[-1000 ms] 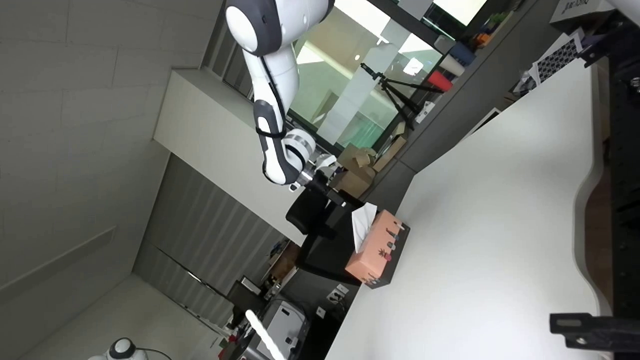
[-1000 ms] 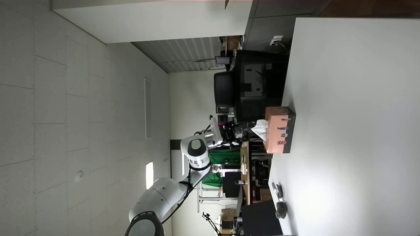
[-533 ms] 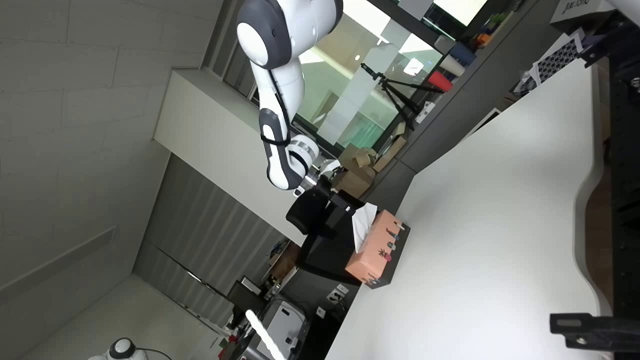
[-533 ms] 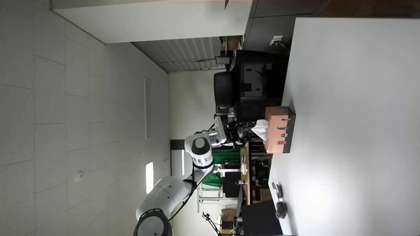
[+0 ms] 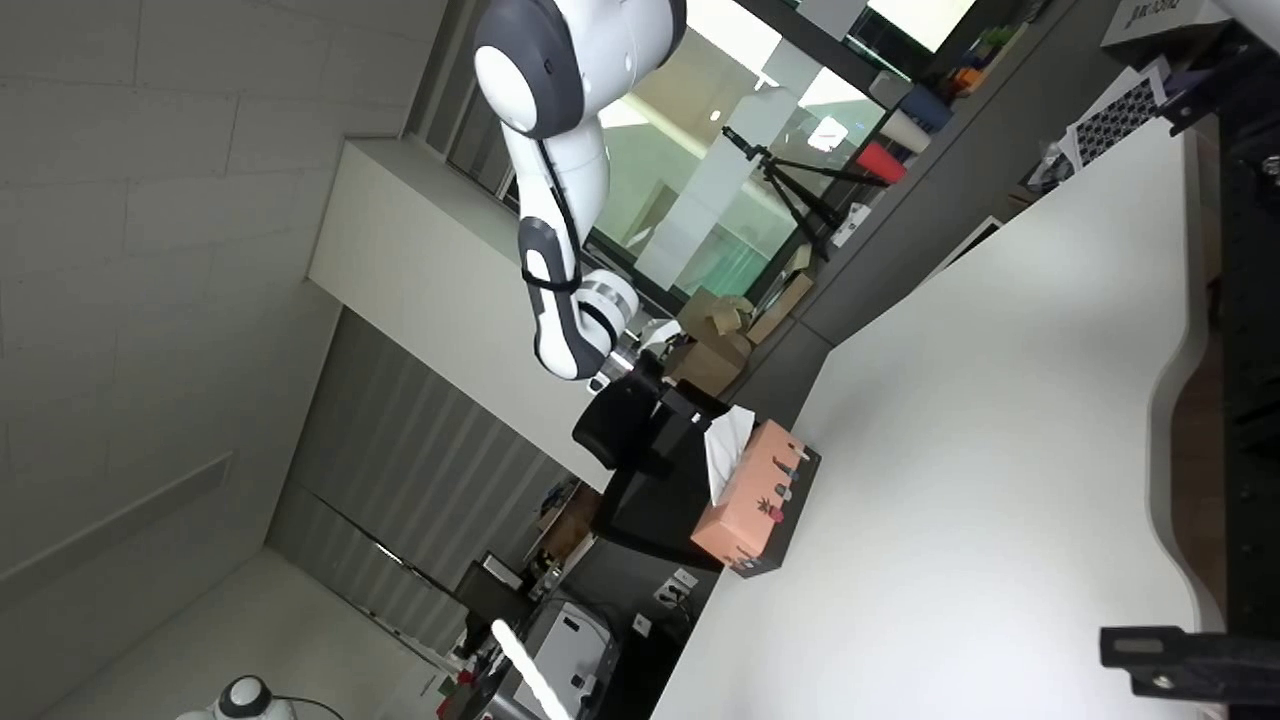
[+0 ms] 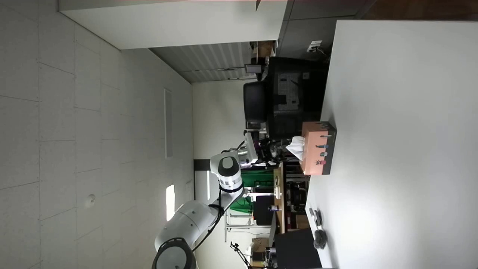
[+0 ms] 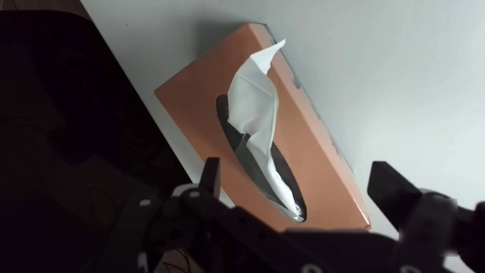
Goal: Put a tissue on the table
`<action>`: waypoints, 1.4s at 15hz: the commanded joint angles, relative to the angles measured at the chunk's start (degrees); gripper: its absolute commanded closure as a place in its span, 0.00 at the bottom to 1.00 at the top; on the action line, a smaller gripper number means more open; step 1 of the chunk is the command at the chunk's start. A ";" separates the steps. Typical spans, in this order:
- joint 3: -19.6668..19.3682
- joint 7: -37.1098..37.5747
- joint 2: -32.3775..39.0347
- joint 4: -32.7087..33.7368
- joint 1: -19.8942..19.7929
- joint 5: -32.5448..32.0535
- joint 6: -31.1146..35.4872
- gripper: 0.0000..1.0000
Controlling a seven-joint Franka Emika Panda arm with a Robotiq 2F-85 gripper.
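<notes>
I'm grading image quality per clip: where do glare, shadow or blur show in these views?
In an exterior view, a glare patch whitens the flat, white tabletop; wrist view: soft shadow beside the salmon-orange oblong cardboard box, the crumpled white paper tissue fairly sharp, black fingers underexposed, a blurry rectangular patch over one, and the black mesh chair nearly lost in darkness.

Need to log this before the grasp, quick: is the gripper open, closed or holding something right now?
Gripper: open, jaws wide apart, holding nothing; the white tissue sticks out of the orange tissue box.
</notes>
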 commanded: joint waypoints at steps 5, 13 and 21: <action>-1.16 -0.53 -0.05 0.11 0.75 1.37 -0.06 0.00; 0.11 -10.98 1.86 1.72 -0.77 1.81 2.14 0.00; 0.65 -22.76 5.32 4.28 -2.44 5.45 2.02 0.26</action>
